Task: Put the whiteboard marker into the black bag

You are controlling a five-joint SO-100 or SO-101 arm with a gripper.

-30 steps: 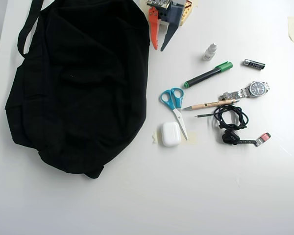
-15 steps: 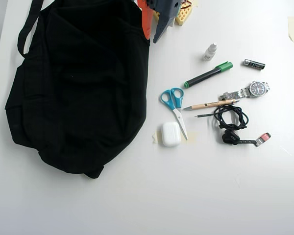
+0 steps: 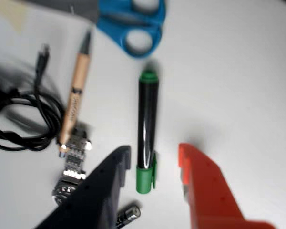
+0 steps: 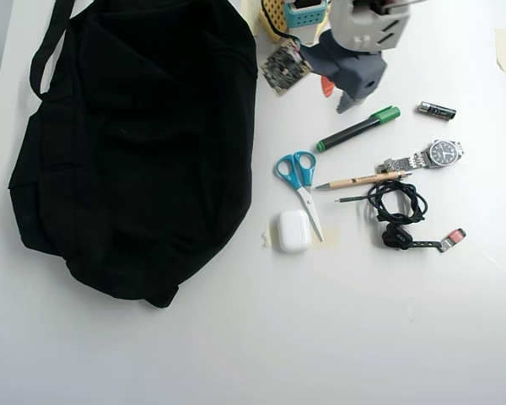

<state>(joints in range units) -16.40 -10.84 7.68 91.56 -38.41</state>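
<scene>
The whiteboard marker [image 3: 147,119] has a black barrel and a green cap and lies flat on the white table. In the wrist view its cap end sits between my fingertips. My gripper [image 3: 152,150] is open, with the black finger [image 3: 102,188] left of the marker and the orange finger [image 3: 207,191] right of it. It holds nothing. In the overhead view the gripper [image 4: 336,95] hovers just up-left of the marker [image 4: 358,128]. The black bag [image 4: 135,143] lies at the left, its strap at the top left.
Blue scissors [image 4: 299,181], a wooden pencil [image 4: 363,180], a watch [image 4: 430,154], a battery [image 4: 437,110], a coiled black cable [image 4: 396,207] and a white earbud case [image 4: 293,230] lie around the marker. A small circuit board [image 4: 280,67] is mounted on my gripper.
</scene>
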